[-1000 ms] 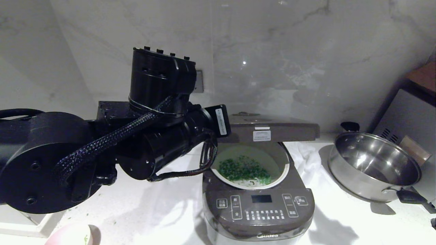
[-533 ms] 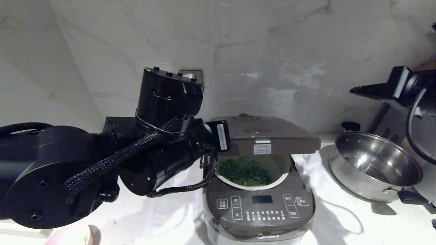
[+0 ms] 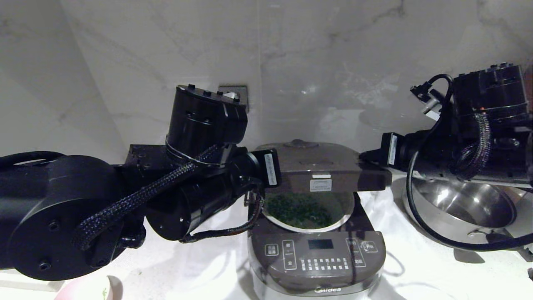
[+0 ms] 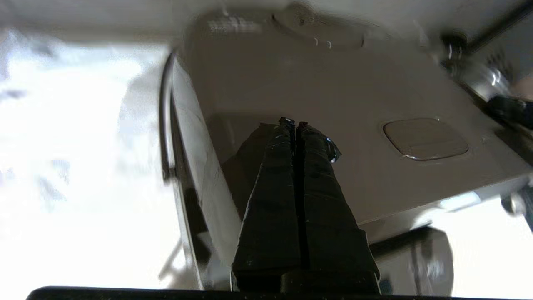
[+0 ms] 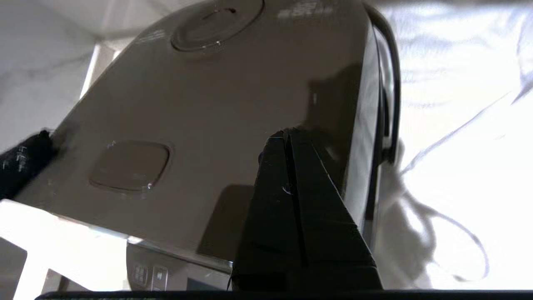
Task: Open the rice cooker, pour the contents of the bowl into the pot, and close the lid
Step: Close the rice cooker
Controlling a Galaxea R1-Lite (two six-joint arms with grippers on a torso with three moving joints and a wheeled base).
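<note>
Lid (image 3: pixel 316 166) of the rice cooker (image 3: pixel 316 258) hangs half lowered at the centre of the head view, its top roughly level, its front edge with the white label facing the camera, its long side running left to right across the frame. Beneath it the pot (image 3: pixel 306 228) shows its white rim, with the green contents (image 3: pixel 297 212) spread inside. The left gripper (image 4: pixel 295 124) rests its pressed-together fingers on the lid's top from the left of the frame; the right gripper (image 5: pixel 286 134), fingers likewise closed with nothing between them, lies on the lid's top from the right. The cooker's button panel faces the bottom of the frame. A sliver of the pink bowl (image 3: pixel 85 289) sits at the lower left corner. A steel pan (image 3: pixel 458 208) stands at the right, partly behind the right arm.
</note>
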